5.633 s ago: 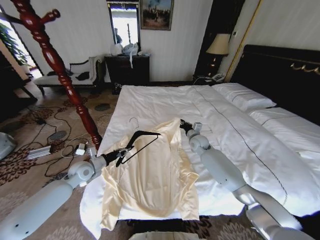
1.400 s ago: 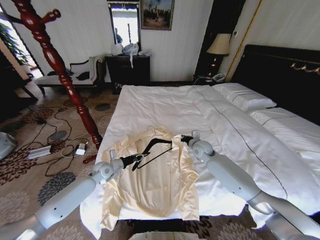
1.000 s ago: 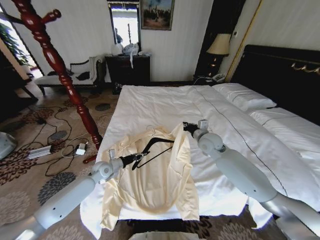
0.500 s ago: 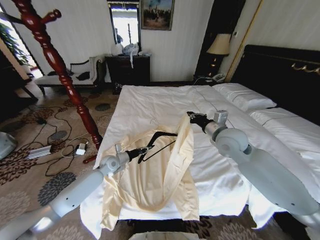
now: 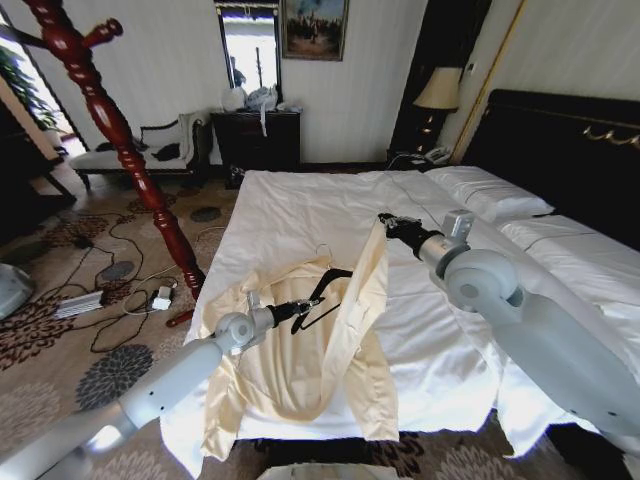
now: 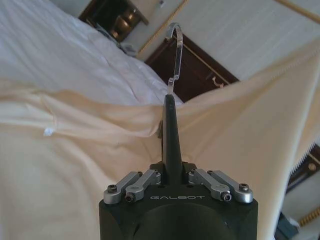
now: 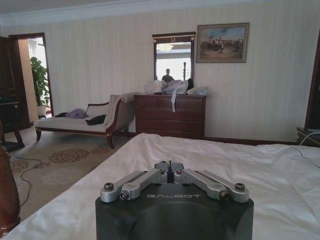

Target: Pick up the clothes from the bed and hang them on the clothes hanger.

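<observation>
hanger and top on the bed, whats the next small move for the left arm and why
Probably slide the clothes hanger a little further into the opening of the clothes. The right gripper holds one edge of the top lifted off the bed, and the left gripper is shut on the hanger, whose far end sits just at that raised fabric while the rest of the top lies on the duvet.

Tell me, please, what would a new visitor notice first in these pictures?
First, the cream-yellow top, lifted from the white bed by one shoulder, which the right tool pinches. Beside it, the left tool grips the black hanger, its end inside the cloth. The tall dark-red coat stand rises left of the bed.
</observation>
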{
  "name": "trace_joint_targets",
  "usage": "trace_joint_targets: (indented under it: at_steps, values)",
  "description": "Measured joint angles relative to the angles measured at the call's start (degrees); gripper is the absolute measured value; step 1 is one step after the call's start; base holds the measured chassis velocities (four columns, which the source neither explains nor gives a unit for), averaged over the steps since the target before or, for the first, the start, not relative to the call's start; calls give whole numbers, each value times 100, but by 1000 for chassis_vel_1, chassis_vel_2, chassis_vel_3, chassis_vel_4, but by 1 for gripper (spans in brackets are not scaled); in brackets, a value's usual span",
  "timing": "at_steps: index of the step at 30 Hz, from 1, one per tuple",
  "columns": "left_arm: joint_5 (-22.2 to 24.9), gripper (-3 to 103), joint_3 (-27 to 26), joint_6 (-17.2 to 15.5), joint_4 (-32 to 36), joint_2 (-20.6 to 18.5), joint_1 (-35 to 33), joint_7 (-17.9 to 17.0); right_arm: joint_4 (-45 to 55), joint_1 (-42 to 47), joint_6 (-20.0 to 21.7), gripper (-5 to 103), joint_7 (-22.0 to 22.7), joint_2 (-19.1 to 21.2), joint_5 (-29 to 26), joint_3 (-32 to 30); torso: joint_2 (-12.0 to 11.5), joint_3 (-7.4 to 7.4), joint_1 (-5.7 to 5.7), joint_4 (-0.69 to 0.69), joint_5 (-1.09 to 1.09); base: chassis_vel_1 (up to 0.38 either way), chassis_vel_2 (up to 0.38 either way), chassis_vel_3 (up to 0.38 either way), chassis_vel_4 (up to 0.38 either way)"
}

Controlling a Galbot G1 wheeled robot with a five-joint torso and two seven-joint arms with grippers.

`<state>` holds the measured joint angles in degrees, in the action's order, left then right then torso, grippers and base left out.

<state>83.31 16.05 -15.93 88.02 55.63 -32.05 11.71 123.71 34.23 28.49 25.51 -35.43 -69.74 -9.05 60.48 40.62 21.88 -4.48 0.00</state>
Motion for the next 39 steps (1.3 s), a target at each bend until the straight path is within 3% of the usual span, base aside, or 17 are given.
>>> trace_joint_targets:
  at_steps: [11, 21, 39]
  values:
    - [243, 18, -555, 65, -390, 155, 413, -187, 132, 272, -10, 1, -85, 192, -50, -378, 0, 0, 0, 2, 0, 0, 0, 0, 0]
    - [325, 18, -762, 9, 288, -499, -314, -189, -91, 240, -70, 1, -178, 186, 152, -348, 0, 0, 0, 3, -1, 0, 0, 0, 0]
    - [412, 18, -772, -148, 1186, -1135, -1018, -215, -238, 76, -171, 1, -271, 199, 288, -226, 0, 0, 0, 2, 0, 0, 0, 0, 0]
